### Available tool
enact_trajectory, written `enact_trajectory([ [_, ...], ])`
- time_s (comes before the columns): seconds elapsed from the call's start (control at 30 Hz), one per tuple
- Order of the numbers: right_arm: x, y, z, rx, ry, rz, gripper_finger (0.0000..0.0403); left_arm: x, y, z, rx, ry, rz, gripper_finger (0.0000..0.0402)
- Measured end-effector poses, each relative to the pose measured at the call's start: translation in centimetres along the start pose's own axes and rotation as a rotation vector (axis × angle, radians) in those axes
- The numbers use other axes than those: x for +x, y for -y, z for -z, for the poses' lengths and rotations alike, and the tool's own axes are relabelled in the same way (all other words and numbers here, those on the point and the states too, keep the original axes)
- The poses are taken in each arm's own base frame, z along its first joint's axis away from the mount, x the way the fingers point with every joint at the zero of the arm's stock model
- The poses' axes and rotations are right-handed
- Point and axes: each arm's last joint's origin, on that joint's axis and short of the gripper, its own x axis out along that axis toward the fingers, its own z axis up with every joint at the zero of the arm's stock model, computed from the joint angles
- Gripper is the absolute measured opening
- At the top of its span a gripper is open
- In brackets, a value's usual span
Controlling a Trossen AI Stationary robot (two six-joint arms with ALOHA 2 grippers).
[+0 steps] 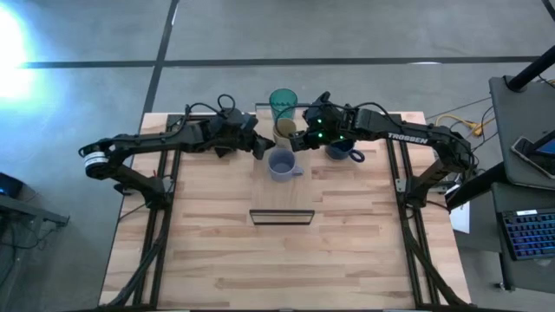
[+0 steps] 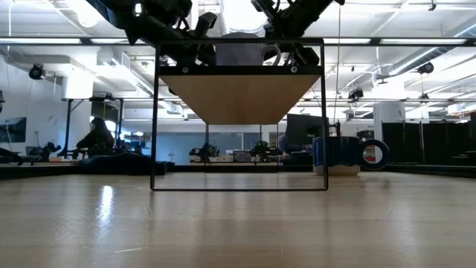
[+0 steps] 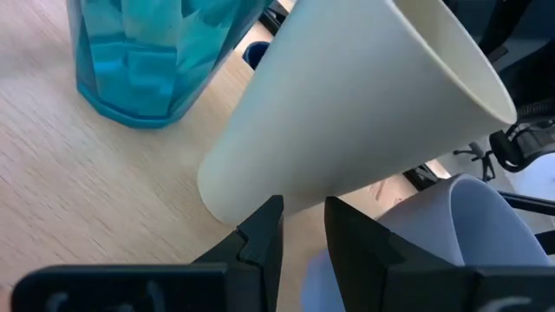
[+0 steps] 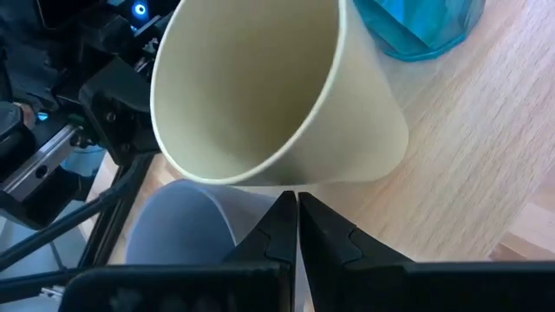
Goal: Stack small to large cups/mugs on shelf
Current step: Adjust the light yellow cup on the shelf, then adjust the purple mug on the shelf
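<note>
Cream cup (image 4: 260, 95) upright, mouth up, beside grey mug (image 4: 186, 225) near shelf's (image 1: 286, 195) far end. Right gripper (image 4: 290, 217) fingers together, holding nothing. Left gripper (image 3: 299, 227) slightly apart, tips at cup's base; contact unclear. Teal tumbler (image 1: 283, 104) upright at shelf's far end. Navy mug (image 1: 340, 151) on bench just off shelf's right edge, under right arm.
</note>
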Motion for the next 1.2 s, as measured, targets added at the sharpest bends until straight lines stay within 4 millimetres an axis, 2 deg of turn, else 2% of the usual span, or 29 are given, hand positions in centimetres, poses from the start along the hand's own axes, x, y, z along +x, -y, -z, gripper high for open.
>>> enact_trajectory([
  [0.2, 0.0, 0.1, 0.1, -0.006, -0.018, 0.003, 0.0008, 0.0, 0.0, 0.0, -0.003, -0.002, -0.001, 0.0073],
  [0.33, -0.1, 0.8, 0.8, -0.012, -0.100, 0.065, 0.0008, -0.3, 0.0, 0.1, -0.006, -0.012, -0.007, 0.0073],
  [0.53, -0.4, 1.4, 1.5, -0.024, -0.165, 0.135, 0.0008, -1.1, -0.5, 1.1, 0.018, -0.110, -0.069, 0.0073],
  [0.77, -0.8, 0.6, 2.6, -0.037, -0.225, 0.088, 0.0008, -3.0, -0.4, 3.0, 0.012, -0.219, -0.062, 0.0073],
  [0.93, -1.2, 0.4, 4.1, -0.038, -0.296, 0.135, 0.0008, -4.0, 0.8, 3.1, 0.028, -0.225, 0.030, 0.0073],
  [1.2, -1.8, -0.6, 5.7, -0.003, -0.325, 0.139, 0.0008, -3.5, 1.4, 3.2, 0.027, -0.215, 0.062, 0.0073],
])
